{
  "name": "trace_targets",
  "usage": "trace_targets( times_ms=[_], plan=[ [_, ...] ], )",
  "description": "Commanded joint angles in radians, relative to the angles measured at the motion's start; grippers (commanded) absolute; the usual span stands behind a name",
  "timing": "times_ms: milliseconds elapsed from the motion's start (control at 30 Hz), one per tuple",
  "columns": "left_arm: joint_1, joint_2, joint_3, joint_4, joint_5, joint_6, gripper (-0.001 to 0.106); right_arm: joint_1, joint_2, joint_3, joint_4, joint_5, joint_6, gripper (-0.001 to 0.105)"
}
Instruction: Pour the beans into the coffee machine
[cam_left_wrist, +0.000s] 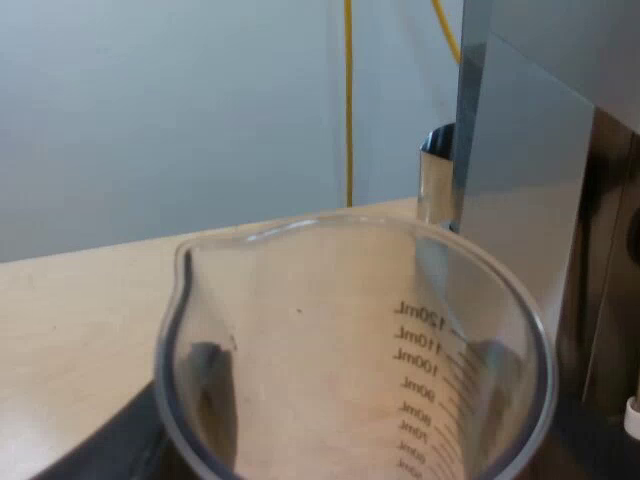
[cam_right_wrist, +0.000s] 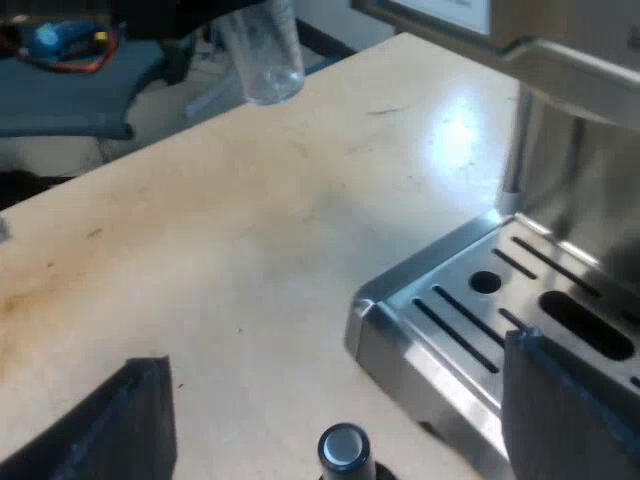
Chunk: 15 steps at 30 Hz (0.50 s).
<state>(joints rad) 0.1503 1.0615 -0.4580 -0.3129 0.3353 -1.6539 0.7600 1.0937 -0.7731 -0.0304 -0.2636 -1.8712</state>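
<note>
A clear measuring glass (cam_left_wrist: 350, 350) with millilitre marks sits between the dark fingers (cam_left_wrist: 205, 390) of my left gripper (cam_left_wrist: 350, 400), which is shut on it. No beans show inside it. It is held beside the espresso machine's (cam_left_wrist: 520, 170) steel side. In the right wrist view the same glass (cam_right_wrist: 262, 55) hangs tilted above the wooden table (cam_right_wrist: 250, 230). My right gripper (cam_right_wrist: 335, 380) is open, low over the table by the corner of the machine's slotted drip tray (cam_right_wrist: 470, 300).
A round silver-topped knob on a black stem (cam_right_wrist: 345, 447) stands under the right gripper, between its fingers. A metal jug (cam_left_wrist: 436, 180) stands behind the machine's corner. A yellow cable (cam_left_wrist: 348, 100) hangs on the wall. A dark chair (cam_right_wrist: 70, 90) stands beyond the table's edge.
</note>
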Motion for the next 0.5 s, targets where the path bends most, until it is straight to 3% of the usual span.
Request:
trace_targets(
  times_ms=[33,233,500],
  plan=[
    [-0.004,0.036,0.004,-0.067,0.005,-0.023,0.039,0.002,0.017,-0.003,-0.041,0.000,-0.009,0.069],
    [-0.004,0.120,0.004,-0.168,0.005,-0.073,0.039,0.002,0.038,-0.003,-0.072,0.000,-0.009,0.069],
    [-0.004,0.255,0.004,-0.268,0.023,-0.074,0.039,0.002,0.040,-0.003,-0.070,0.000,-0.009,0.069]
  ],
)
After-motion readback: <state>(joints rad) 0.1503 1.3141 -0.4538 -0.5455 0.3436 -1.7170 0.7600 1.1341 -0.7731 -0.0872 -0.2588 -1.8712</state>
